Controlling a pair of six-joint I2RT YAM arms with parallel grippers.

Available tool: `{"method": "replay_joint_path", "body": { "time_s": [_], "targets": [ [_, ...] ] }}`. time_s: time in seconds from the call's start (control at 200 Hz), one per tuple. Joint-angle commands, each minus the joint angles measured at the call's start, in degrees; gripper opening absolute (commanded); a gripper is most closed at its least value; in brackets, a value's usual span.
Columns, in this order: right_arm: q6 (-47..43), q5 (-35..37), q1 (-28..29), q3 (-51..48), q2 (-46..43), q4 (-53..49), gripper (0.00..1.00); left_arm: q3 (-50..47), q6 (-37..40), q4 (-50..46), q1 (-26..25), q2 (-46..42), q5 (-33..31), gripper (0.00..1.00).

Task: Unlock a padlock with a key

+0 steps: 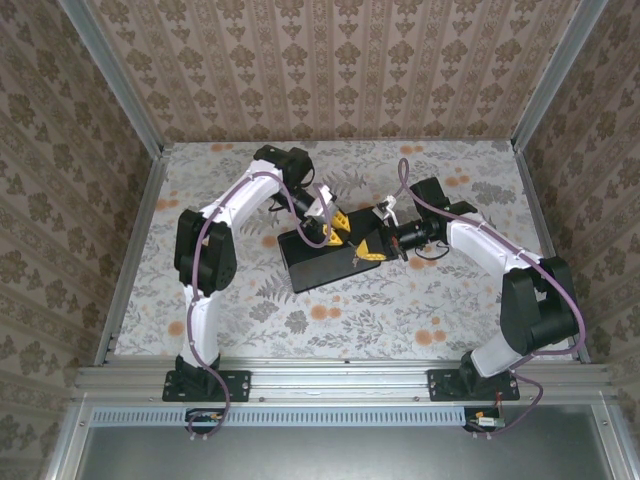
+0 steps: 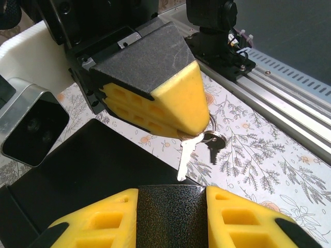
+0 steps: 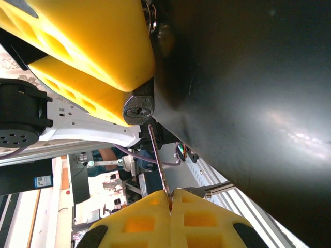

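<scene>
Floral tabletop, wallpapered walls, one black box, one dark metal padlock pinched in left claw, one thin silver key clamped in closed right claw

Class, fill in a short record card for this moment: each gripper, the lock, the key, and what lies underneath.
left gripper: shut on small dark textured-metal padlock
right gripper: shut on thin silver key
key tip: at the padlock's keyhole end; whether it has entered cannot be told
key ring: hangs at the key's head
underneath: flat black box on flower-printed table
</scene>
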Motion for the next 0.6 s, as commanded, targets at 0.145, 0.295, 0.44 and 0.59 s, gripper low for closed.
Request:
{"method": "replay_joint_path", "body": {
  "time_s": [0.145, 0.295, 0.44, 0.59],
  "targets": [
    [0.18, -0.09, -0.35, 0.46, -0.4, -0.44, 0.0, 0.85, 4.16, -5.59, 0.11, -3.02, 1.41, 0.2],
    [0.68, -0.43, -0.3, 0.94, -0.12, 0.24, 0.0, 0.93, 3.2, -4.96, -0.07, -3.24, 1.18, 0.2],
    [0.66, -0.62, 0.08, 1.36, -0.37, 0.45, 0.0, 1.01, 1.78, -3.7, -0.24, -3.17, 0.93, 0.21],
    [0.9, -0.7, 0.24, 1.61, -0.23, 0.76, 0.0, 0.94, 1.3, -3.17, -0.42, -3.13, 0.72, 0.21]
  ]
}}
